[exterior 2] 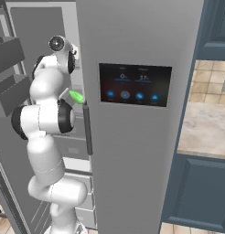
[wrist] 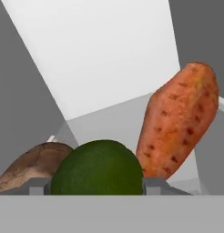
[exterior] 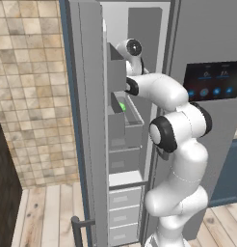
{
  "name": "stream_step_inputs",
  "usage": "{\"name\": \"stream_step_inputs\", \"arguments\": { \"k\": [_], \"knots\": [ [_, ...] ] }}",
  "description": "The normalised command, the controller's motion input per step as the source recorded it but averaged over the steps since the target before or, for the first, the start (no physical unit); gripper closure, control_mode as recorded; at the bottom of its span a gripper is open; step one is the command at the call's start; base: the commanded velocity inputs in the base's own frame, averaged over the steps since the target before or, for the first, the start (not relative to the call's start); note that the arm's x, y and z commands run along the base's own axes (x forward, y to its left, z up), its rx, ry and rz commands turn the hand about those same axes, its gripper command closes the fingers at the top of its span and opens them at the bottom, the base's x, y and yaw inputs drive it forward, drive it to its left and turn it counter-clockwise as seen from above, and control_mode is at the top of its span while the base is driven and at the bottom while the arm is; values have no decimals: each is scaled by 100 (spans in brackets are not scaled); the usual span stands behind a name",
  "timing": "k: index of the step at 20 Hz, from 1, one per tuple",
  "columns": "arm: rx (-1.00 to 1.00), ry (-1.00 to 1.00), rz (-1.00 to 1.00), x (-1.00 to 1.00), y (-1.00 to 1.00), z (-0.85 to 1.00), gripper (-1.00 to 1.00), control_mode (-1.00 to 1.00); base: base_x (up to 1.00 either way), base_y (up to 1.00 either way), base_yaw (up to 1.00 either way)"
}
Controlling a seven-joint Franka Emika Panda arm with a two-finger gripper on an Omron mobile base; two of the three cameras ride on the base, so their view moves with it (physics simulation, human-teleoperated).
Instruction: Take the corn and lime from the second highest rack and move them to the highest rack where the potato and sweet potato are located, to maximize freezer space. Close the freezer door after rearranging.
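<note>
Lime (wrist: 98,167) sits between gripper (wrist: 98,185) fingertips; sweet potato (wrist: 180,120) beside it.

Tan tiled wall (exterior: 33,91); blue cabinets (exterior 2: 201,192)

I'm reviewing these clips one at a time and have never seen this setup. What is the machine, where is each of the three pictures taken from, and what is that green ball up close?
It is a white robot arm on a driving base, in a rendered kitchen, reaching into the open freezer. Two pictures come from cameras on the base, behind the arm to its left and right; they show the same scene from two sides. The third comes from a camera on the hand, looking along the gripper. There the dark green ball is the lime, sitting between the two finger tips, so it seems to be gripped. Behind it stand the orange sweet potato and the brown potato on the grey rack. A bright green thing lies in the bin lower down, seen from the left base camera.
</note>
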Motion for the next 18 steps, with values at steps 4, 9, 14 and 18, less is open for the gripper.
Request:
{"name": "stream_step_inputs", "arguments": {
  "k": [4,9,14,18],
  "knots": [
    [0,0,-6,-14,-4,0,-100,-100,0,0,0],
    [1,0,-8,-28,-24,0,-100,-100,0,0,0],
    [6,0,-2,0,-19,0,-100,-100,0,0,0],
    [11,-1,0,-15,0,15,-100,-100,0,0,0]
  ]
}}
